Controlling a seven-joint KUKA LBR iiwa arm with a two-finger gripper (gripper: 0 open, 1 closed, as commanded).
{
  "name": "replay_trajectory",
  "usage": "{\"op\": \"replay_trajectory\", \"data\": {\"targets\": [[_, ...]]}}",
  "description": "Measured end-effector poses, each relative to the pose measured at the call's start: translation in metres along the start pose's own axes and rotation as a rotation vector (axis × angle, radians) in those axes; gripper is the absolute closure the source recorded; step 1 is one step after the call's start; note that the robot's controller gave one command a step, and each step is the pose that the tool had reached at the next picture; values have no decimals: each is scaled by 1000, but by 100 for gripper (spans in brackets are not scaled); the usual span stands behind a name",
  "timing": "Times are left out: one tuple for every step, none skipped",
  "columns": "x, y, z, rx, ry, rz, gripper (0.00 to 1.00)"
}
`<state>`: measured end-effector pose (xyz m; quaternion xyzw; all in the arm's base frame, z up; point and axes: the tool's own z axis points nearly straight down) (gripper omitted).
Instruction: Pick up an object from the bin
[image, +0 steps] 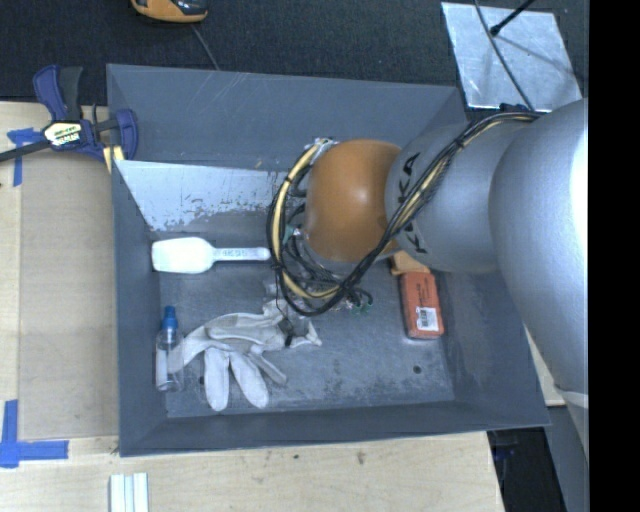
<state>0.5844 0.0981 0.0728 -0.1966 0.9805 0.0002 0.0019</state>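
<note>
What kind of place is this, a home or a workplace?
Probably a robotics lab for picking tests: a robot arm reaches into a grey metal bin of loose things, such as a white glove and spoon.

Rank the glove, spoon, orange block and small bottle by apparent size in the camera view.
1. White glove, clearly largest.
2. White spoon and orange block: they look alike in area, the spoon longer and the block wider, so no ranking.
3. Small bottle, smallest.
</note>
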Motion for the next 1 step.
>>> {"op": "replay_trajectory", "data": {"targets": [[7, -69, -137, 2, -1, -27, 100]]}}
